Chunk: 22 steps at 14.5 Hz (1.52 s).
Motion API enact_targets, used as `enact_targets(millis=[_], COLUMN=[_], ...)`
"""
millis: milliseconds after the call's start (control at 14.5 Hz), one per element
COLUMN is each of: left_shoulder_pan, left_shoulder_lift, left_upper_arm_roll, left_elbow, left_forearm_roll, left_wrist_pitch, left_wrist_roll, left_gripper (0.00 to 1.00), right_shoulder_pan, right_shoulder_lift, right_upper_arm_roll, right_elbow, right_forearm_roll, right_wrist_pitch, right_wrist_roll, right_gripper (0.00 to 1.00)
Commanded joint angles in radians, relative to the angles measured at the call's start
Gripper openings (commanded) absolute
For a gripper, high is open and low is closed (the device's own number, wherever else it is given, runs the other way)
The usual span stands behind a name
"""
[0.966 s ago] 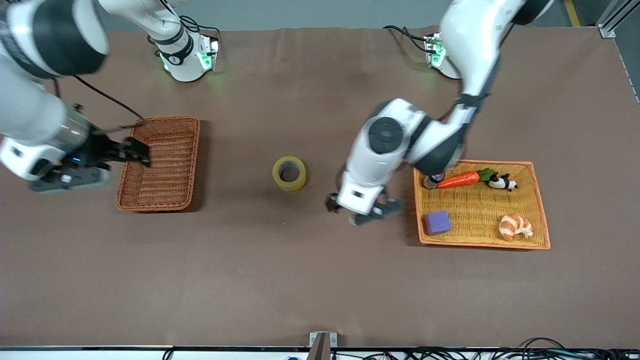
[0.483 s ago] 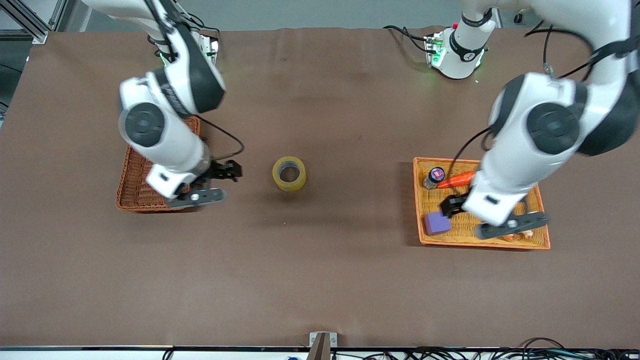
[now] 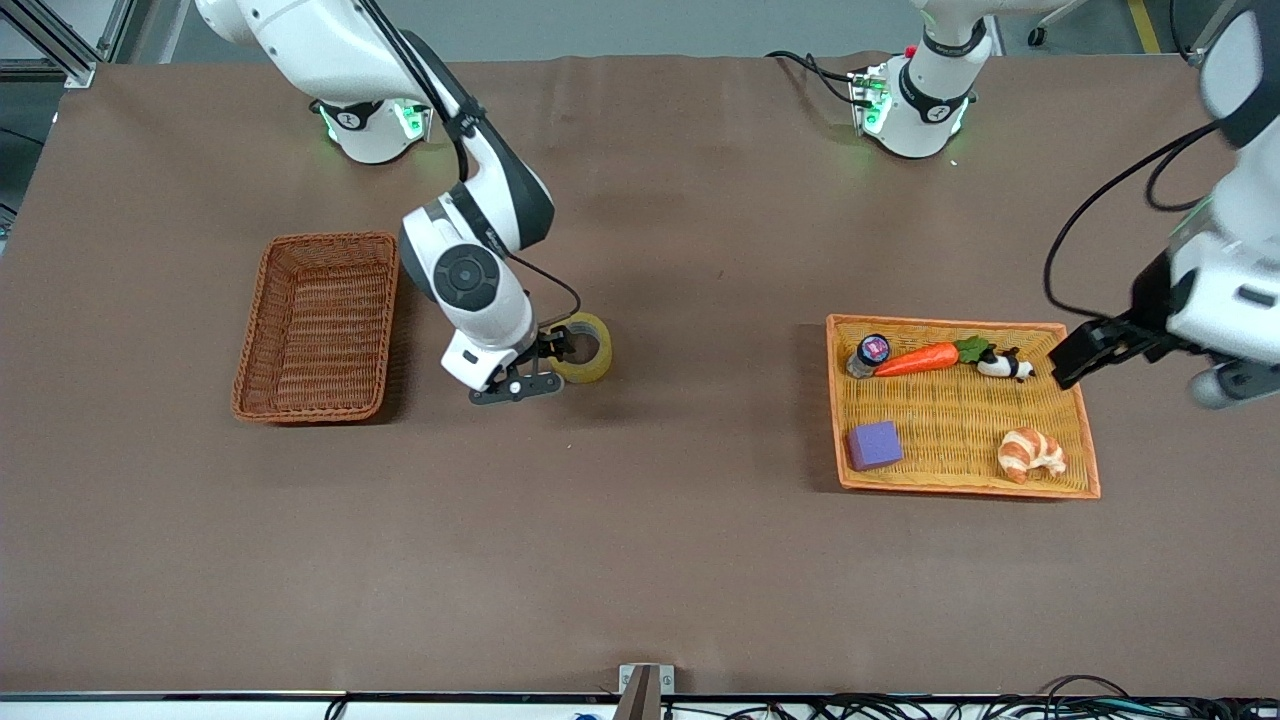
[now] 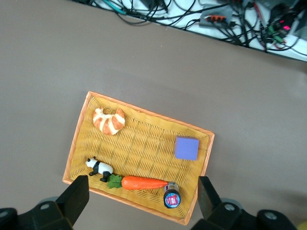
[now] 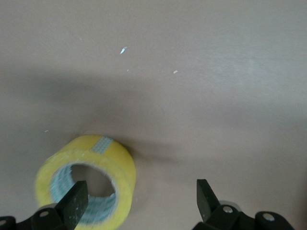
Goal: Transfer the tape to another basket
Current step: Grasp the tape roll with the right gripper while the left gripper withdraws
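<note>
Two hands stand released: the right hand [image 3: 556,352] hovers over the tape [image 3: 588,347] at frame centre, the left hand [image 3: 1085,352] over the orange tray's [image 3: 960,488] upper-right corner.

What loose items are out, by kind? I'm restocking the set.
Tape roll: 1
Toy carrot: 1
Toy panda: 1
Croissant: 1
Purple block: 1
Small bottle: 1
Woven baskets: 2
Total: 8

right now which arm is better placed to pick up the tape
Right. Its open pincer is already at the tape on the table, close to the reddish-brown basket. The left pincer hangs open over the orange tray's edge, well away.
</note>
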Motion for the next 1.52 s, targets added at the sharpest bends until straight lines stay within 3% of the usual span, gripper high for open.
enact_targets(millis=[0, 276, 621, 759, 897, 1034, 1103, 1172, 1310, 1448], left_shoulder_pan=[0.031, 0.022, -0.006, -0.007, -0.049, -0.05, -0.044, -0.041, -0.036, -0.024], left_shoulder_lift=[-0.084, -0.158, -0.201, -0.221, -0.25, -0.258, -0.25, -0.249, -0.249, -0.249], left_upper_arm_roll=[-0.008, 0.003, 0.037, 0.049, 0.12, 0.121, 0.121, 0.124, 0.126, 0.124], left_elbow=[-0.035, -0.075, -0.127, -0.153, -0.19, -0.193, -0.182, -0.182, -0.182, -0.182], left_forearm_roll=[-0.039, -0.042, -0.056, -0.057, -0.095, -0.097, -0.105, -0.114, -0.114, -0.114], left_wrist_pitch=[-0.044, -0.147, -0.147, -0.152, -0.153, -0.161, -0.182, -0.176, -0.175, -0.176], left_wrist_roll=[0.137, 0.173, 0.172, 0.173, 0.172, 0.168, 0.17, 0.17, 0.17, 0.172], left_gripper=[1.0, 1.0, 1.0, 1.0, 1.0, 1.0, 1.0, 1.0, 1.0, 1.0], right_shoulder_pan=[0.002, 0.034, 0.036, 0.037, 0.046, 0.042, 0.042, 0.04, 0.037, 0.021], right_shoulder_lift=[-0.005, 0.01, 0.038, 0.038, 0.051, 0.052, 0.05, 0.05, 0.045, -0.005], right_upper_arm_roll=[0.003, 0.005, 0.003, 0.005, 0.003, 0.005, 0.005, 0.005, 0.006, 0.006], right_elbow=[-0.073, -0.113, -0.141, -0.141, -0.141, -0.133, -0.126, -0.118, -0.11, -0.069], right_forearm_roll=[-0.03, -0.03, -0.031, -0.031, -0.03, -0.03, -0.03, -0.03, -0.03, -0.028], right_wrist_pitch=[0.096, 0.162, 0.228, 0.229, 0.237, 0.223, 0.216, 0.197, 0.177, 0.042], right_wrist_roll=[0.019, 0.019, 0.019, 0.019, 0.019, 0.059, 0.087, 0.11, 0.113, 0.115], right_gripper=[1.0, 1.0, 0.98, 0.85, 0.65, 0.2, 0.08, 0.0, 0.0, 0.0])
